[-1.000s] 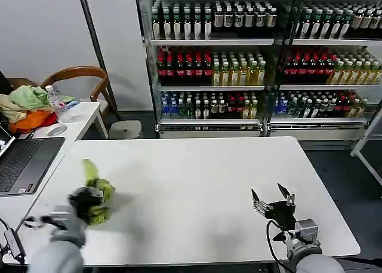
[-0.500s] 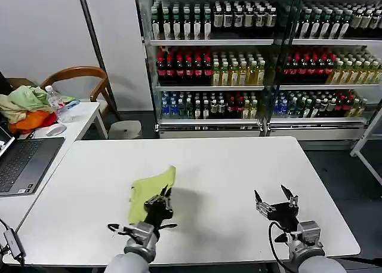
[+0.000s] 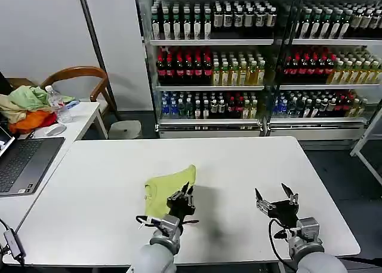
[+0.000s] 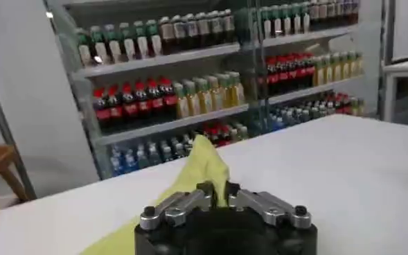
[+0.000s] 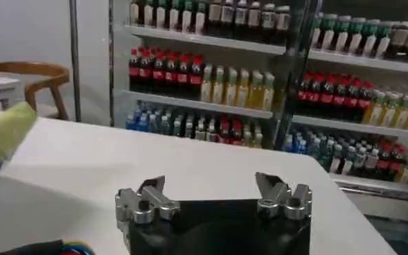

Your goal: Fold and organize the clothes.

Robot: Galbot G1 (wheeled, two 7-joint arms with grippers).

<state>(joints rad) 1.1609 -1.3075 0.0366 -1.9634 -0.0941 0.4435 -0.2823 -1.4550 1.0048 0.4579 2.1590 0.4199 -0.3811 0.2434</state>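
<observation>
I am holding the shirt in my left gripper, whose jaws are pressed together on the cloth: in the left wrist view a yellow-green peak of the shirt is rising straight out from between my fingertips. So the shirt is lying ahead of and to the left of these jaws, fanning away from the pinch toward the far and left edges of the surface, its long axis running on a slant from the pinched part near the front edge back toward the middle. Whether the cloth is resting on the surface or hanging just above it, I cannot tell.

My right gripper is waiting near the front edge, well to the right, with its jaws spread and nothing between them; in its own view the gripper is facing across bare surface and the shirt is showing as a yellow blur far off to one side. The left arm is plainly the nearer one; I judge the right would have to cross toward the middle to take a second hold.

The shirt is looking bunched and loosely draped, not flat. It is lime yellow-green, with a curved hem or neckline showing at its left side, and no print is facing me.
</observation>
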